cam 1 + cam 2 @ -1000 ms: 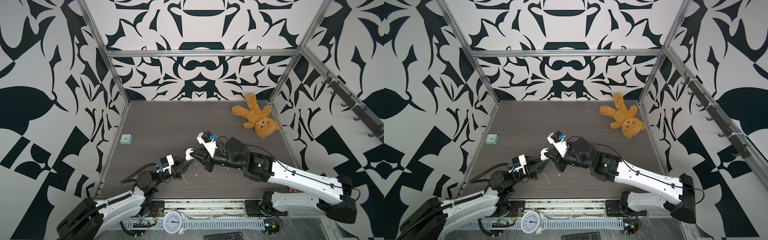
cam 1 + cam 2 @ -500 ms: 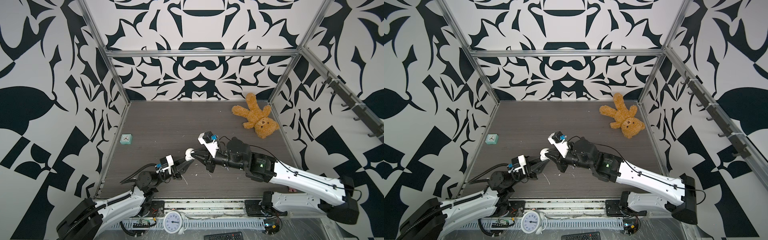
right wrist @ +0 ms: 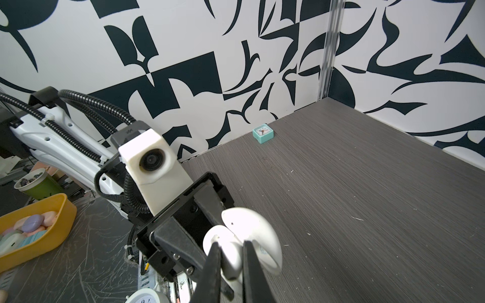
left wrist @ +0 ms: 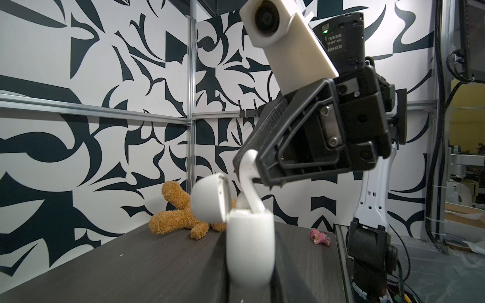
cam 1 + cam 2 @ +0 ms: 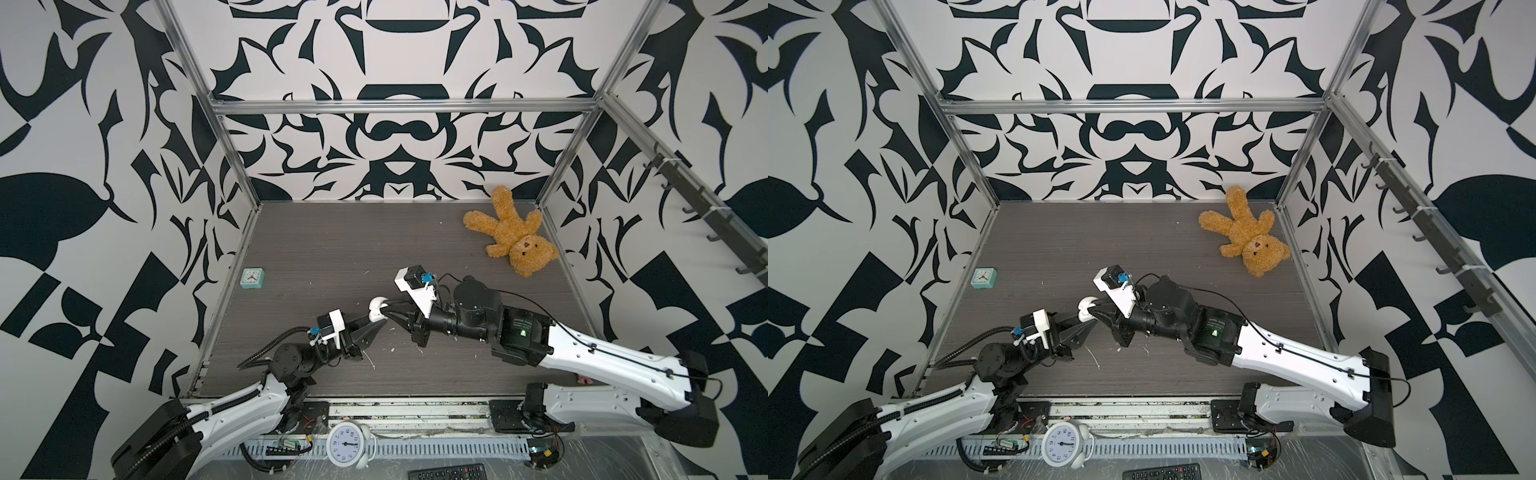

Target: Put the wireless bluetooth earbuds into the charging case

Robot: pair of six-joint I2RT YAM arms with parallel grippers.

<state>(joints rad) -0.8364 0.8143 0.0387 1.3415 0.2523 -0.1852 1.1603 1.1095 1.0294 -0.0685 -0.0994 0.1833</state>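
Item: charging case (image 4: pixel 249 246), white, rounded; held upright over the near middle of the table (image 5: pixel 332 241); lid swung open to one side.

Item: left gripper (image 5: pixel 376 321); reaches in from the near left; jaws closed tight on the lower body of the case, one finger on either side.

Item: earbud (image 4: pixel 247 175), white, stemmed; tilted, its lower end already inside the mouth of the case, its upper end pinched from above; a rounded white part shows beside it in the opening, and I cannot tell whether that belongs to this piece.

Item: right gripper (image 5: pixel 387 314); comes in from the near right and meets the left one tip to tip; jaws clamped narrowly on the earbud.

Item: teddy bear (image 5: pixel 513 232), tan; lying at the far right corner.

Item: small teal clock (image 5: pixel 252 277); by the left wall, well apart from the arms.

Item: pink toy (image 4: pixel 319 236); near right edge of the table.

Item: white scraps (image 5: pixel 370 359); scattered on the near part of the table.
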